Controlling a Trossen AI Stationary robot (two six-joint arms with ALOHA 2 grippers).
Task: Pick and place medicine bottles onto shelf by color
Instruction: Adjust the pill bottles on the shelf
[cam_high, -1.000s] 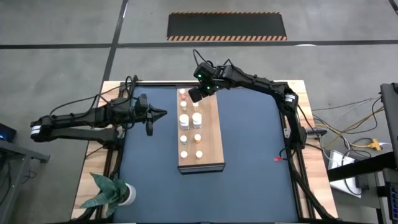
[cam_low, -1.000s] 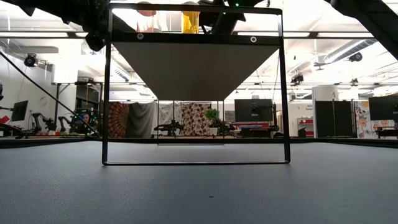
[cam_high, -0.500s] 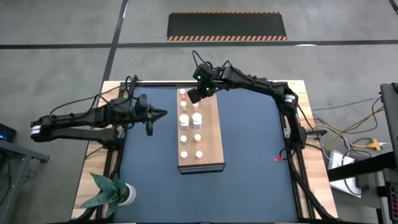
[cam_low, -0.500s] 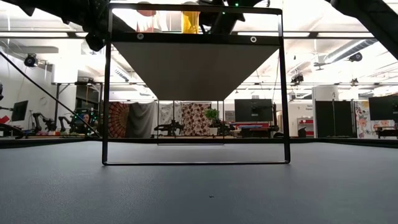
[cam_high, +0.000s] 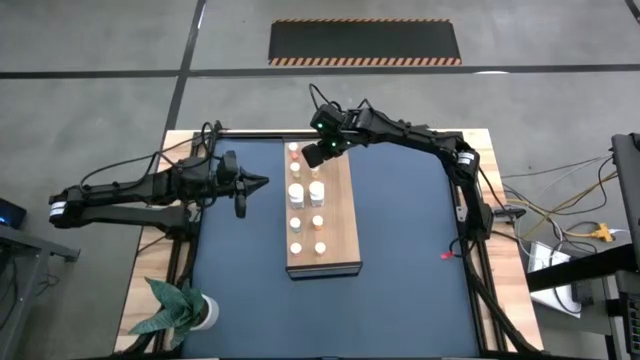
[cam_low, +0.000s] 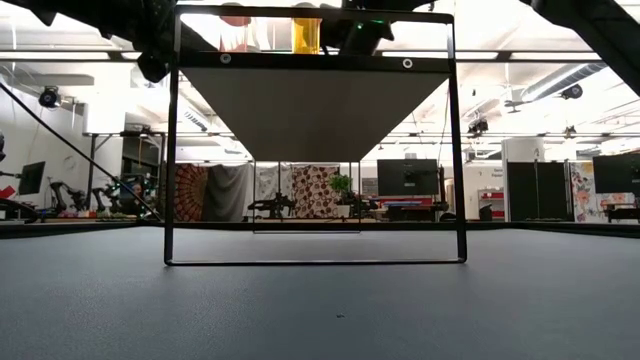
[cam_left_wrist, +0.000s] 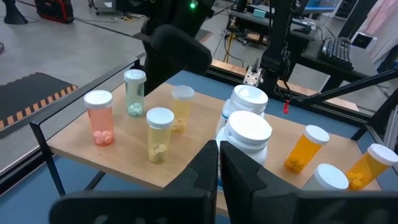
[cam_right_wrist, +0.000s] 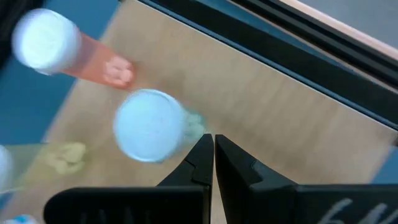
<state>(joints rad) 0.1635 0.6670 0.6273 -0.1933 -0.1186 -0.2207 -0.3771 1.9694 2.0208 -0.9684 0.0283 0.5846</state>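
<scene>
On the high view, the near end of the dark mat holds only a potted green plant at the left corner, well clear of the work. Beyond it the wooden shelf stands lengthwise in the middle of the mat, raised on a thin black frame as the low view shows, and the medicine bottles stand upright on it in two rows running away from the camera. From the left wrist view the sorting looks largely done: orange bottles at one end, two large white-lidded jars in the middle, then yellow, pink and pale green bottles at the far end, though a pink and a pale green one also stand beside the orange ones. The left gripper hangs just beside the shelf's left edge, jaws pressed together and holding nothing, apparently waiting. Farthest off, the right gripper hovers over the shelf's far end, near the green bottle and pink bottle, its fingers likewise closed and empty, probably having nothing left to carry there.
</scene>
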